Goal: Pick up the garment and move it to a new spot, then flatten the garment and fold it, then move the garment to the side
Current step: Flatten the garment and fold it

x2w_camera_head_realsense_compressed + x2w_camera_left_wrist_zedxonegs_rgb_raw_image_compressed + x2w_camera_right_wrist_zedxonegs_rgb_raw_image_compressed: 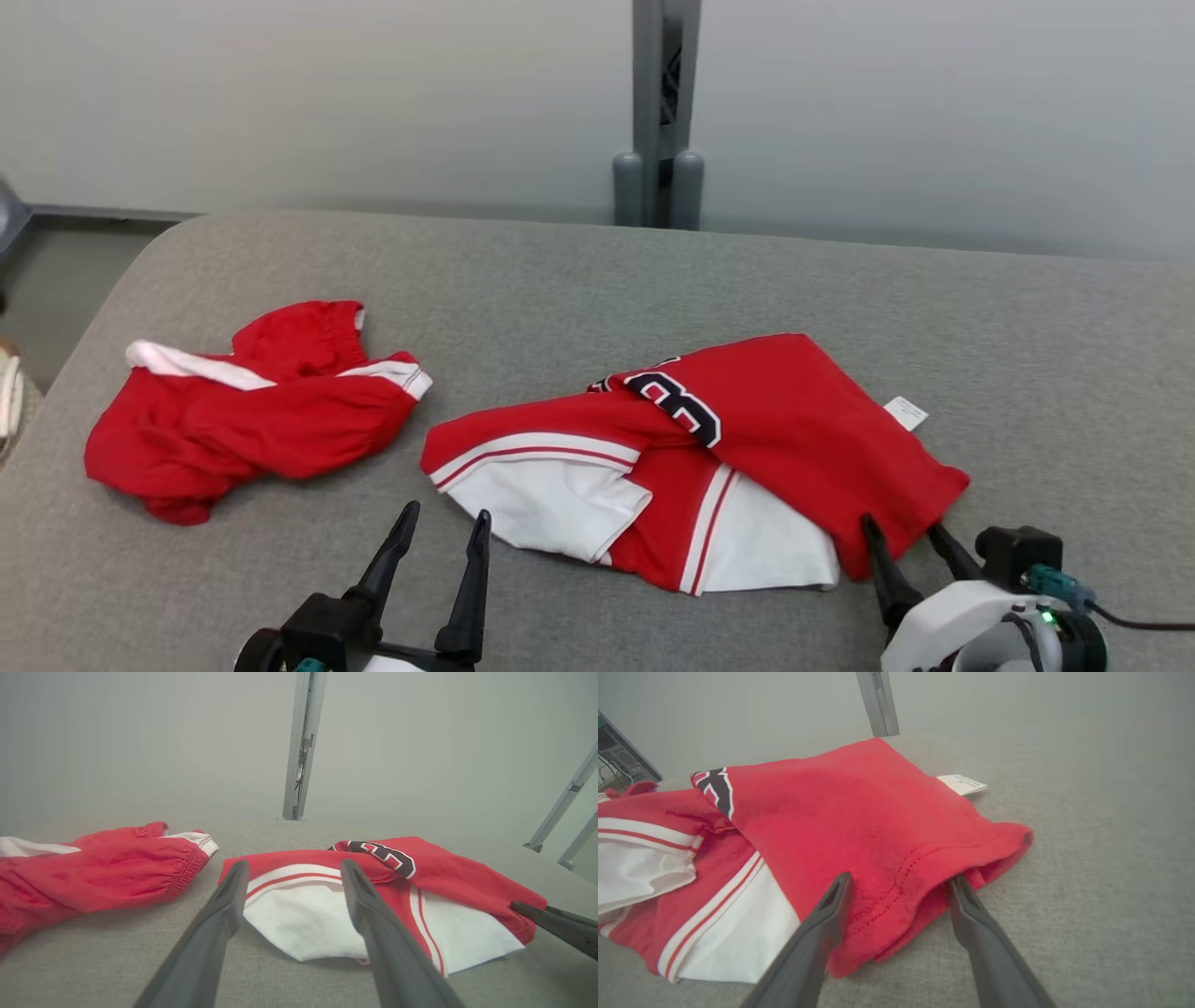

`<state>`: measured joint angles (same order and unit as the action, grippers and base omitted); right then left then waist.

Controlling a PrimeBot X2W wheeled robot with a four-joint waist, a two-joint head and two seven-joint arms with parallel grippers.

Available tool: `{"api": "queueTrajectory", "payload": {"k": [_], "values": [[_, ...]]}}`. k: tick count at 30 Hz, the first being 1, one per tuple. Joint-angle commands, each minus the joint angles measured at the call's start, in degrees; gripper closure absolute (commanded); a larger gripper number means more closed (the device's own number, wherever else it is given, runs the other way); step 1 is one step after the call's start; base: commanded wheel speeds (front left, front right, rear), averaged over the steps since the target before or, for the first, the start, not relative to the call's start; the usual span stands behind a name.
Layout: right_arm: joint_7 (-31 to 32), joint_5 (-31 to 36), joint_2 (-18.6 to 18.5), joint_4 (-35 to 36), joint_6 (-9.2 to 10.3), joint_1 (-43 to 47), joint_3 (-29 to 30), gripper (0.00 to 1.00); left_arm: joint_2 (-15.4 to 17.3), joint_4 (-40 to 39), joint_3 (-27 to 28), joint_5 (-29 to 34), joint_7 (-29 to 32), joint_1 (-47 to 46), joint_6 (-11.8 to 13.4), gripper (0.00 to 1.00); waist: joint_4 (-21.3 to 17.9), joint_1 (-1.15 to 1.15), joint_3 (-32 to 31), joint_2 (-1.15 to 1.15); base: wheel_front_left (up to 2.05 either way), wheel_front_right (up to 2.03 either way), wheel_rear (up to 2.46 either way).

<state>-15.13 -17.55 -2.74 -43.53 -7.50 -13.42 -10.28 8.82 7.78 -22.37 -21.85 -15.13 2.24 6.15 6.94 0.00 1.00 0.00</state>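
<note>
Nearest the robot, both grippers stand with fingers spread, holding nothing: the left gripper (446, 513) just short of the white left edge of the jersey (784, 420), the right gripper (901, 525) straddling the red hem corner at its right end, unclamped. Beyond them the jersey lies half folded on the grey padded table (653, 280), long axis running left to right between the arms; the right arm looks closer for the next grasp. Farther left, apart, lie crumpled red shorts (252, 425); a grey post (665, 93) stands behind

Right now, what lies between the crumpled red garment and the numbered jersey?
Bare grey surface separates the crumpled red garment from the numbered jersey; the head view shows it.
</note>
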Motion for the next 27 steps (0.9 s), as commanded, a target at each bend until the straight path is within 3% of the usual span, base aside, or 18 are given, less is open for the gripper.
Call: {"api": "queueTrajectory", "payload": {"k": [1, 5, 6, 7, 8, 9, 13, 19, 27], "values": [[0.0, -1.0, -0.4, -3.2, 0.03, -1.9, 1.3, 0.00, -0.3, 0.4, 1.0, 0.9, -0.1, -0.5, -0.8, 0.00, 1.7, 0.00, 1.3, 0.00, 0.00, 0.00, 0.00], [0.0, -2.0, -0.3, -6.4, 0.02, -3.9, 1.2, 0.00, -1.0, 0.8, 2.0, 1.7, -0.1, -1.1, -1.7, 0.00, 2.4, 0.00, 2.0, 0.00, 0.00, 0.00, 0.00], [0.0, -2.3, -0.3, -7.3, 0.02, -4.3, 0.8, 0.12, -1.2, 0.9, 2.4, 1.9, 0.0, -1.2, -2.2, 0.00, 2.5, 0.00, 2.2, 0.00, 0.00, 0.00, 0.00], [0.0, -2.7, -0.3, -8.0, 0.02, -4.8, 0.5, 0.57, -1.3, 1.0, 2.7, 2.1, 0.0, -1.3, -2.4, 0.00, 2.6, 0.00, 2.5, 0.00, 0.00, 0.00, 0.00], [0.0, -2.8, -0.3, -8.7, 0.02, -5.2, 0.2, 0.90, -1.5, 1.1, 3.1, 2.3, -0.1, -1.4, -2.7, 0.00, 2.7, 0.00, 2.6, 0.00, 0.00, 0.00, 0.00], [0.0, -2.8, -0.3, -9.3, 0.02, -5.6, -0.1, 1.00, -1.6, 1.2, 3.4, 2.5, 0.0, -1.5, -2.9, 0.00, 2.7, 0.00, 2.8, 0.00, 0.00, 0.00, 0.00], [0.0, -0.6, -0.4, -8.5, 0.02, -7.1, 2.0, 1.00, -2.2, 1.2, 4.5, 3.6, 0.0, -1.6, -3.9, 0.00, 2.6, 0.00, 3.4, 0.00, 0.00, 0.00, 0.00], [0.0, 6.1, -1.1, -0.5, 0.03, -7.4, 9.2, 1.00, -3.2, 1.6, 6.4, 5.0, 0.0, -1.1, -5.2, 0.00, 0.8, 0.00, 3.3, 0.00, 0.00, 0.00, 0.00], [0.0, 8.4, -4.0, 8.3, 0.03, -6.0, 17.1, 1.00, -3.9, 1.8, 7.6, 6.7, 0.0, -0.3, -6.6, 0.00, -1.7, 0.00, 1.7, 0.00, 0.00, 0.00, 0.00]]}}
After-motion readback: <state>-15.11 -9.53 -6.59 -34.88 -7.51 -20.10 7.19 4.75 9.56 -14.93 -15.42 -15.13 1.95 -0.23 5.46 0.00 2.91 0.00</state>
